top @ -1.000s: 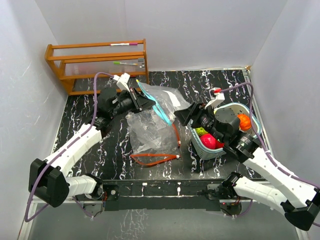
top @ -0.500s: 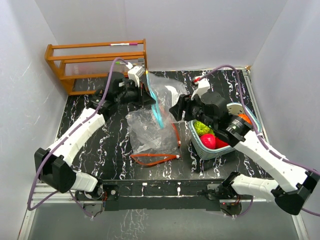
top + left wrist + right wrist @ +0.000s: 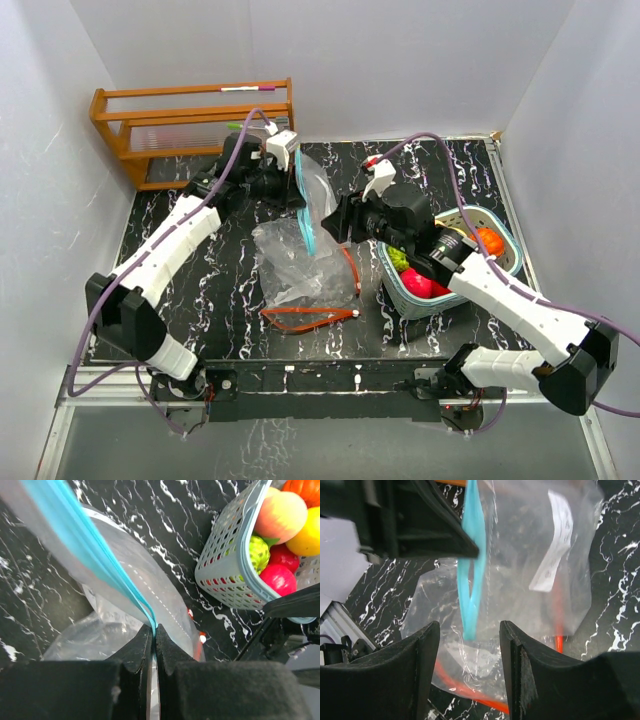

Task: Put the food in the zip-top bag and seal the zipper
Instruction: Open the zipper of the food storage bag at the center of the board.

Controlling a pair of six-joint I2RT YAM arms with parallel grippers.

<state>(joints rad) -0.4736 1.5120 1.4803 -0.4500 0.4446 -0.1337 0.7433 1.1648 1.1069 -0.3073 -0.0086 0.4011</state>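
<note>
Left gripper (image 3: 153,632) clenching teal zipper (image 3: 470,580) of zip-top bag (image 3: 530,555), holding it up. Zipper's long axis running toward right gripper (image 3: 468,627); free end sitting just short of its parted jaws, untouched.

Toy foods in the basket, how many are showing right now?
6, all in the basket: peach and orange topmost, yellow beside them, green against the wall, dark red beside it, pink-red lowest. More may be hidden.

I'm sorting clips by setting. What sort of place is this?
Probably a robotics lab test cell, not a home: bare white walls box in a marble-patterned table, a left arm and right arm are bolted at its near edge, and the food in the teal basket looks like glossy toys.
</note>
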